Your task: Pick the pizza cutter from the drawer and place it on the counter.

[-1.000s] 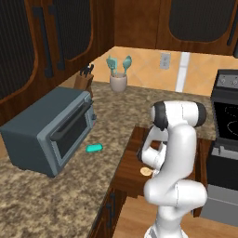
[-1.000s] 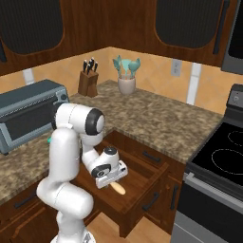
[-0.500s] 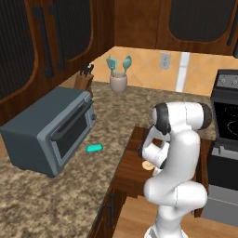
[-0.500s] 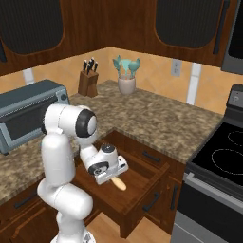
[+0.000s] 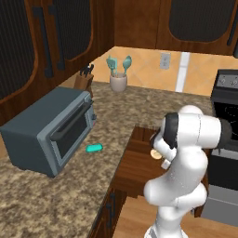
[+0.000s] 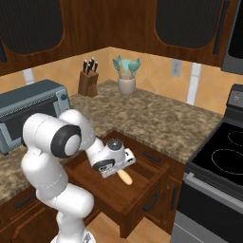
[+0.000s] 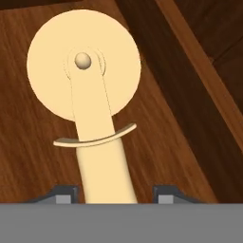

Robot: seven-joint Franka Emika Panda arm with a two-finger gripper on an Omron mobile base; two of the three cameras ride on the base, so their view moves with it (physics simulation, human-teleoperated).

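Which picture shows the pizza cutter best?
The hand view: the pizza cutter fills it, round disc and handle clear. The right base view shows just its handle end beneath the robot's hand, and the left base view a small pale bit.

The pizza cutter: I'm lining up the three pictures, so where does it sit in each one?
Left base view: the pizza cutter peeks out at centre right, against the arm.
Right base view: its handle pokes out below the hand, just below centre.
Hand view: it runs from upper left to bottom centre, handle between the tool's fingertips.
Shared landmark: the drawer floor beneath it.
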